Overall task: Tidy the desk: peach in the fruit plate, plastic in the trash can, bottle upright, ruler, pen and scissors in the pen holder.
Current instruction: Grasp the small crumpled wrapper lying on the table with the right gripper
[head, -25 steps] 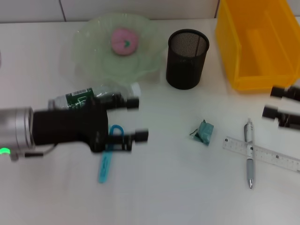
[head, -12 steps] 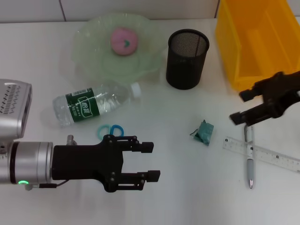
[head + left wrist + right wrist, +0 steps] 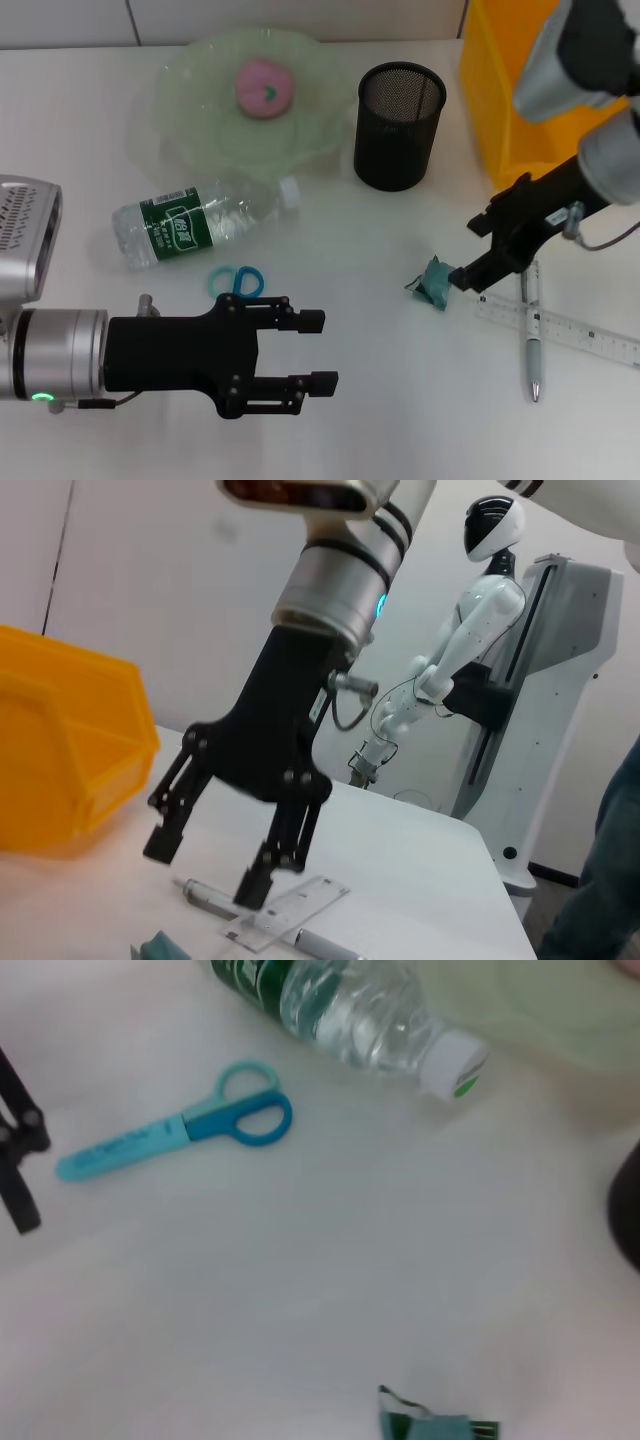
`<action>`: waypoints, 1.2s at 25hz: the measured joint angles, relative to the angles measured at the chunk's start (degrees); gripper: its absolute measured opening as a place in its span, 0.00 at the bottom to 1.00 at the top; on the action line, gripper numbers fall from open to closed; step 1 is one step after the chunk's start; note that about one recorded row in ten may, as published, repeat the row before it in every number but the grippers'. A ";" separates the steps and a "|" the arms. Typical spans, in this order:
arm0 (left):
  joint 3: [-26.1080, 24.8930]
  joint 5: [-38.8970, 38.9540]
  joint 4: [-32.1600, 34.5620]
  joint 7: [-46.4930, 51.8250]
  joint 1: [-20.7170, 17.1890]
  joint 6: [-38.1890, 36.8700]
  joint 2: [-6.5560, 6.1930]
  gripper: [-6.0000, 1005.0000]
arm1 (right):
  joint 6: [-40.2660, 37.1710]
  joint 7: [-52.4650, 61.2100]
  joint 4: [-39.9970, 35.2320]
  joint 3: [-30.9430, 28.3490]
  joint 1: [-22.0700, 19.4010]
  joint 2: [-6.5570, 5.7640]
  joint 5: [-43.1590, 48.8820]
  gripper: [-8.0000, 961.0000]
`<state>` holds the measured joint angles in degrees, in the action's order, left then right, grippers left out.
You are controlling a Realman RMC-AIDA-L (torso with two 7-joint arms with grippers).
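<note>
While peach (image 3: pixel 264 87) sits in fruit plate (image 3: pixel 190 120) at 11 o'clock, done. Left undone: bottle (image 3: pixel 190 220) lying at 9 o'clock; scissors (image 3: pixel 236 280) just below it; pen (image 3: pixel 531 330) across ruler (image 3: pixel 570 330) at 4 o'clock; pen holder (image 3: pixel 398 125) holding nothing visible. Right pincer (image 3: pixel 478 252), released, poised just beside green plastic scrap (image 3: pixel 436 283), trash can (image 3: pixel 550 90) at 1 o'clock. Left pincer (image 3: pixel 312 350), released, hovering at 7 o'clock over bare surface (image 3: pixel 400 400).
</note>
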<state>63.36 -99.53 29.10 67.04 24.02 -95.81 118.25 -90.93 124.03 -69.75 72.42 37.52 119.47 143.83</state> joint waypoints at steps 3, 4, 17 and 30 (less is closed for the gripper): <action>0.05 -0.06 -0.01 -0.05 -0.24 0.22 -0.05 0.68 | 3.09 0.94 2.23 3.64 0.01 0.01 -0.08 0.82; 0.19 -0.10 -0.01 -0.11 -0.33 0.41 -0.03 0.68 | 5.27 1.52 3.45 5.72 0.02 0.02 -0.09 0.82; 0.39 -0.14 -0.89 -0.91 -0.37 1.86 0.15 0.68 | 13.31 2.74 7.58 13.07 -0.04 0.15 -2.71 0.77; 0.45 -0.13 -1.61 -1.63 -0.29 2.72 0.23 0.68 | 15.70 3.39 8.22 15.86 -0.04 0.15 -3.00 0.52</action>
<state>63.81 -99.67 27.49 65.41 23.73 -93.09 118.48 -75.23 127.42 -61.52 88.27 37.49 119.62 140.84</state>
